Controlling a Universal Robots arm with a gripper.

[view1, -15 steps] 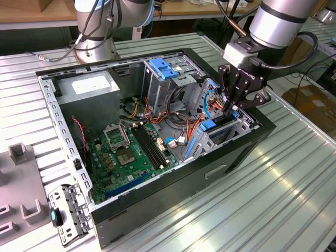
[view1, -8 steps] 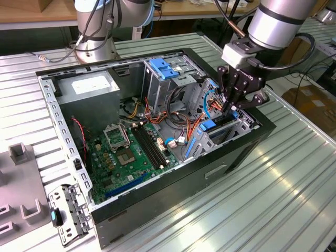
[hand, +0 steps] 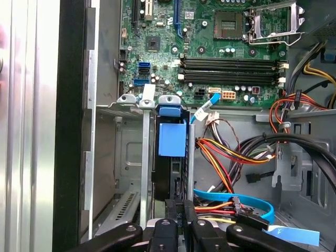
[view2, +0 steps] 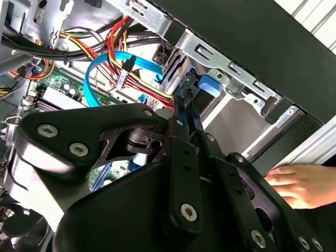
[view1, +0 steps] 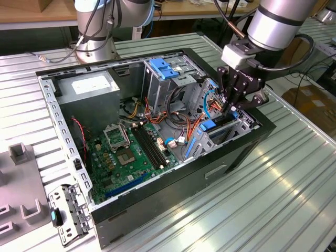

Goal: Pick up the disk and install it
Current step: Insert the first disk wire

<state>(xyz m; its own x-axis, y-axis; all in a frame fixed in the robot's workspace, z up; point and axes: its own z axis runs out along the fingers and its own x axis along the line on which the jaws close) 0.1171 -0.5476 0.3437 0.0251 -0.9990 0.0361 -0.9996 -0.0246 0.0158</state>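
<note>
Your gripper [view1: 234,106] stands at the 3 o'clock side of the open computer case [view1: 173,178] in the exterior view, lowered into the drive bay [view1: 239,126] at the case's corner. Its fingers are drawn narrow, pinched on the edge of the disk [view1: 219,124], which sits on edge in a slot of that bay with its blue carrier frame showing between grey metal dividers.

In the first wrist view the disk [hand: 171,157] stands upright in the bay, its blue frame end toward 12 o'clock and its dark body running down to the gripper [hand: 177,218] at 6 o'clock; the slot just beside it at 9 o'clock is a bare grey compartment. The green motherboard [hand: 210,47] fills the 12 o'clock area, and a bundle of red, yellow and orange cables [hand: 231,157] with a light-blue data cable [hand: 236,197] lies at 3 to 5 o'clock.

In the second wrist view a person's hand [view2: 302,184] rests at 4 o'clock, outside the case wall, near the black gripper linkage [view2: 184,157].

In the exterior view, the grey power-supply box [view1: 86,86] sits at 10 o'clock and the tall cage with a blue latch [view1: 165,73] at 12.
</note>
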